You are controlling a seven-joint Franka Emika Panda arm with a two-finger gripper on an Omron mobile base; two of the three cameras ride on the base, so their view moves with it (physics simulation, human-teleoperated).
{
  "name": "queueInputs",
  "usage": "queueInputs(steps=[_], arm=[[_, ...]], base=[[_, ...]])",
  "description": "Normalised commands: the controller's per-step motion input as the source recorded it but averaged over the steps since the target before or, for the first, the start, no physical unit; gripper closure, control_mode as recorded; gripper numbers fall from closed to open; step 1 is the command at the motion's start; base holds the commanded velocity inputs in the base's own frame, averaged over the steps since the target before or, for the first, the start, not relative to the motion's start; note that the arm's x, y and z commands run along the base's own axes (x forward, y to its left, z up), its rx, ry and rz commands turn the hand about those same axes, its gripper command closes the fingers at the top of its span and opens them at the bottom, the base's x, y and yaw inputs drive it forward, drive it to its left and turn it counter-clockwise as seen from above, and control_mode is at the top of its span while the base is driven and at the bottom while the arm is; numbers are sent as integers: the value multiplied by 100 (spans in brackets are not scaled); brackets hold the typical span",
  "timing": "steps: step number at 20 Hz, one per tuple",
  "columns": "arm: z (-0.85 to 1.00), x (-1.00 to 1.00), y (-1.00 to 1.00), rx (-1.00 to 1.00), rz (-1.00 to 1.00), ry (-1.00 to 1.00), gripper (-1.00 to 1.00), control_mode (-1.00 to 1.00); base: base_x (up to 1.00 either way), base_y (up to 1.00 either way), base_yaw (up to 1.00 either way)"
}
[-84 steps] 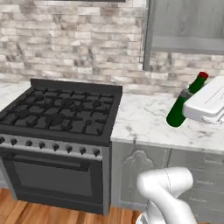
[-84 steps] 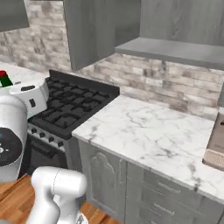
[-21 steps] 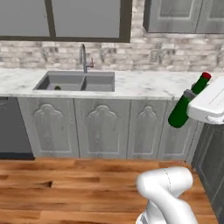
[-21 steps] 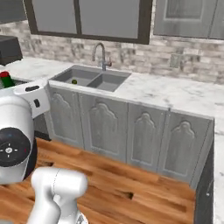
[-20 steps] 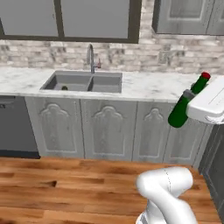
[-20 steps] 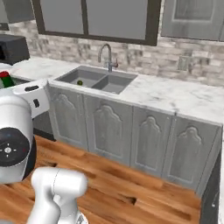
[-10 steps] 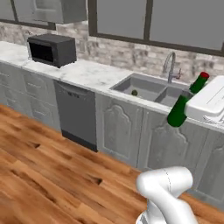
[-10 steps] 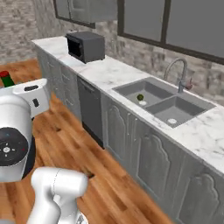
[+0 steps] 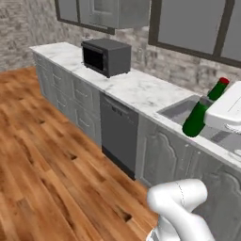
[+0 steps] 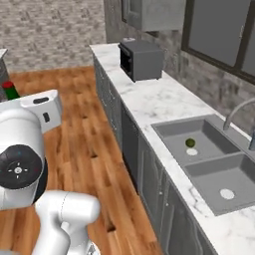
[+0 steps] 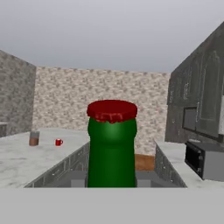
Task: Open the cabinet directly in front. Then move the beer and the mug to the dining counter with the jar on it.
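The hand view looks straight up the beer (image 11: pixel 112 148), its red cap at the centre, and past it to the dining counter (image 11: pixel 26 159) on the left, where the jar (image 11: pixel 34 138) and the red mug (image 11: pixel 58 142) stand just beside each other, apart, well beyond the bottle. The microwave (image 11: pixel 204 160) sits on the far right of that view. From the left base view the beer (image 9: pixel 202 111) hangs tilted in the air, cap up and to the right, over the edge of the sink (image 9: pixel 188 110), right of the microwave (image 9: pixel 106 56). The gripper's fingertips are hidden behind the white hand; the jaws sit narrowed on the bottle's body, holding it. The right base view adds the sink (image 10: pixel 208 157) nearer than the microwave (image 10: pixel 141 60), and only the bottle's cap (image 10: pixel 8 85) peeping over the raised white arm at the left edge
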Motion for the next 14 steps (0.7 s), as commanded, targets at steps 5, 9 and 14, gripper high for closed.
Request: queueInputs(steps=[5,9,14], arm=[[0,0,0,0,0,0,100,100],[0,0,0,0,0,0,100,100],[0,0,0,0,0,0,100,100]], base=[[100,14,20],[100,44,12],[100,61,9]])
